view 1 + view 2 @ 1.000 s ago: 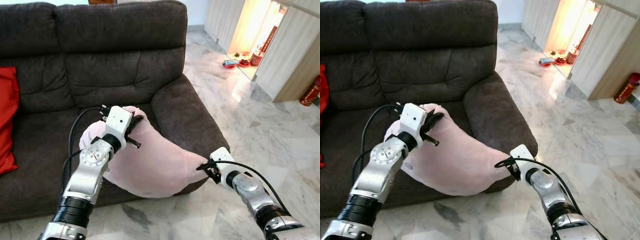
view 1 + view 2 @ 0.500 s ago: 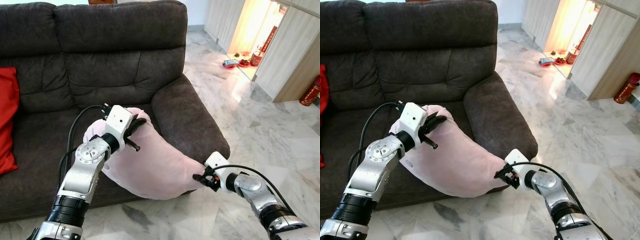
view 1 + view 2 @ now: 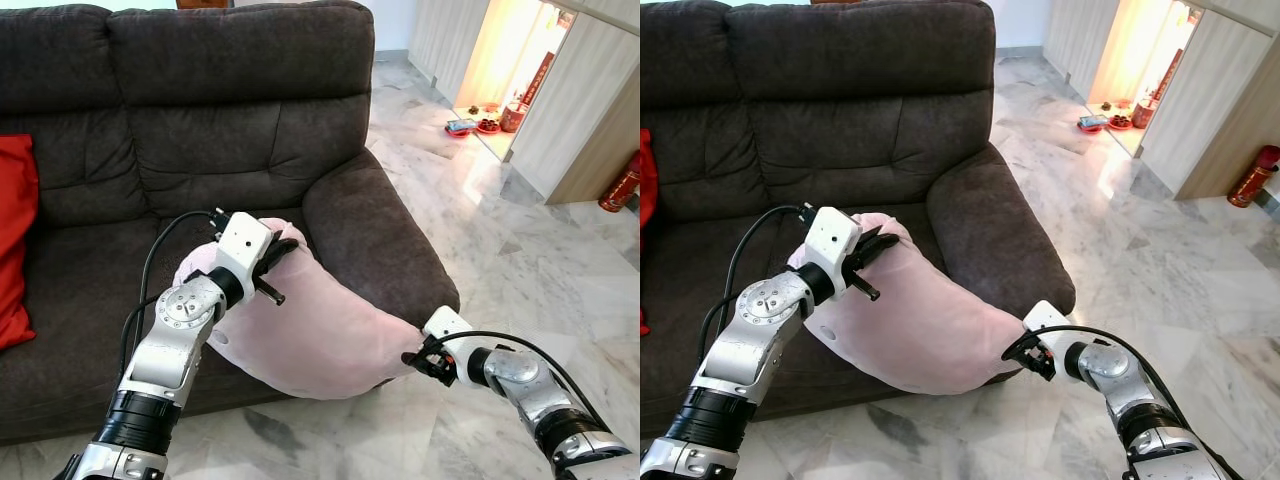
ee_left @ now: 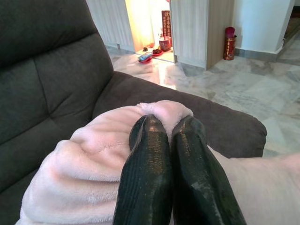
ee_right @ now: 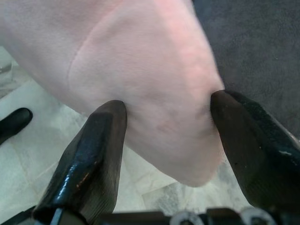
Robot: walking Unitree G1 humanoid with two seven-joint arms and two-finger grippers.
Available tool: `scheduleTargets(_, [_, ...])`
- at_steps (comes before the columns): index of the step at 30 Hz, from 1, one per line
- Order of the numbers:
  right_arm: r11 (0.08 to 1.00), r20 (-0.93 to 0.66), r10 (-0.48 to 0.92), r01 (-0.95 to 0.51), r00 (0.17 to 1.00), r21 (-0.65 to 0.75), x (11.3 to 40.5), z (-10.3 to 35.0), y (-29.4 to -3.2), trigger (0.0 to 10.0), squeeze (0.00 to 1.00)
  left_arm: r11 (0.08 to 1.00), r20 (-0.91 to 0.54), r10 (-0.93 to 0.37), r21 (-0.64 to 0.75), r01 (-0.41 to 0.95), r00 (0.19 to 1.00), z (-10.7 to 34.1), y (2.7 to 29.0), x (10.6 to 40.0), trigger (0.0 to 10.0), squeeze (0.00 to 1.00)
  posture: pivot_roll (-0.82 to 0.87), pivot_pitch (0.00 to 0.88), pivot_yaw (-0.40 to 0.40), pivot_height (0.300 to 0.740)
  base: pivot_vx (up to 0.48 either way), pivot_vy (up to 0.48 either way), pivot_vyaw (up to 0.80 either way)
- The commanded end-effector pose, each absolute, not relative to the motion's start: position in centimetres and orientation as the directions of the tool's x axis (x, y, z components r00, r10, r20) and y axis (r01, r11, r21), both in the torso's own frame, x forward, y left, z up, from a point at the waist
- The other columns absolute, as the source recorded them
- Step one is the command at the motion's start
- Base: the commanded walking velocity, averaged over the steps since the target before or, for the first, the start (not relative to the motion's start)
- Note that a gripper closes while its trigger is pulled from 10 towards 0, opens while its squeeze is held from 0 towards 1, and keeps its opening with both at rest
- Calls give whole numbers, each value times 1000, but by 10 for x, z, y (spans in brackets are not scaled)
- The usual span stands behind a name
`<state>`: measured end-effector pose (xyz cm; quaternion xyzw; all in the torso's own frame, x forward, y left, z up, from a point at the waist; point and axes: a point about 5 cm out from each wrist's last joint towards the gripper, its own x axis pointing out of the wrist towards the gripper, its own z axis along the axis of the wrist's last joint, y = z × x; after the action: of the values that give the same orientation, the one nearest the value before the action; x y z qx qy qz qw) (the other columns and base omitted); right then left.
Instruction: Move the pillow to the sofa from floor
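A pale pink pillow (image 3: 310, 330) hangs slanted over the front edge of the dark grey sofa (image 3: 230, 130), its upper end resting on the seat beside the right armrest (image 3: 375, 230). My left gripper (image 3: 280, 250) is shut on that upper end; in the left wrist view its fingertips (image 4: 152, 126) pinch a fold of the pink plush (image 4: 93, 150). My right gripper (image 3: 412, 358) is open around the pillow's lower corner, low in front of the armrest and above the floor. In the right wrist view its fingers (image 5: 105, 126) stand wide apart with the corner of the pillow (image 5: 140, 56) between them.
A red cushion (image 3: 15, 240) leans at the sofa's left end. The marble floor (image 3: 520, 270) stretches to the right. A lit doorway with small items on the floor (image 3: 478, 124) and a red fire extinguisher (image 3: 622, 185) stand far right.
My right gripper has stayed at about the same height by the pillow's corner, moving left and coming back right. My left gripper has edged slightly right over the seat with the upper end.
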<state>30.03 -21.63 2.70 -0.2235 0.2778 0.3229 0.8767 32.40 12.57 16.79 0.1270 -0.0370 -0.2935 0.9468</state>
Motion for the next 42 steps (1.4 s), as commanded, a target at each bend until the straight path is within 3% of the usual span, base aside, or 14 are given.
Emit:
scheduleTargets(1, [674, -664, 453, -716, 595, -182, 294, 20, -214, 10000, 0, 777, 98, -602, 300, 553, 792, 194, 117, 321, 10000, 0, 119, 0, -50, 740, 0, 0, 0])
scheduleTargets(9, [552, -764, 443, -814, 469, -181, 281, 4, -207, 10000, 0, 781, 98, -596, 301, 547, 797, 196, 119, 321, 10000, 0, 128, 0, -54, 740, 0, 0, 0])
scheduleTargets(14, [549, -767, 444, -817, 464, -176, 281, 3, -205, 10000, 0, 781, 96, -596, 300, 547, 798, 195, 119, 321, 10000, 0, 128, 0, -55, 740, 0, 0, 0])
scheduleTargets(15, [558, -752, 445, -807, 486, -191, 283, 4, -203, 6392, 0, 783, 97, -593, 300, 545, 799, 196, 119, 321, 10000, 0, 126, 0, -55, 740, 0, 0, 0])
scheduleTargets(16, [558, -752, 445, -807, 486, -191, 283, 4, -203, 6392, 0, 783, 97, -593, 300, 545, 799, 196, 119, 321, 10000, 0, 126, 0, -55, 740, 0, 0, 0])
scheduleTargets(17, [564, -734, 457, -802, 502, -197, 285, 6, -201, 0, 0, 785, 98, -590, 299, 542, 801, 196, 120, 322, 10000, 0, 126, 0, -55, 740, 0, 0, 0])
scheduleTargets(32, [565, -717, 488, -806, 498, -176, 282, 4, -195, 0, 0, 801, 111, -571, 289, 524, 813, 197, 122, 324, 10000, 0, 124, 0, -59, 740, 0, 0, 0])
scheduleTargets(37, [586, -667, 513, -788, 541, -189, 287, 10, -192, 0, 0, 806, 112, -566, 283, 519, 817, 196, 122, 324, 10000, 0, 122, 0, -59, 740, 0, 0, 0])
scheduleTargets(39, [656, -581, 531, -733, 617, -179, 295, 19, -188, 0, 0, 820, 116, -544, 283, 498, 831, 194, 124, 324, 10000, 0, 120, 0, -60, 740, 0, 0, 0])
scheduleTargets(42, [686, -544, 538, -709, 644, -161, 297, 22, -187, 0, 0, 833, 124, -525, 281, 478, 842, 194, 126, 325, 10000, 0, 122, 0, -59, 740, 0, 0, 0])
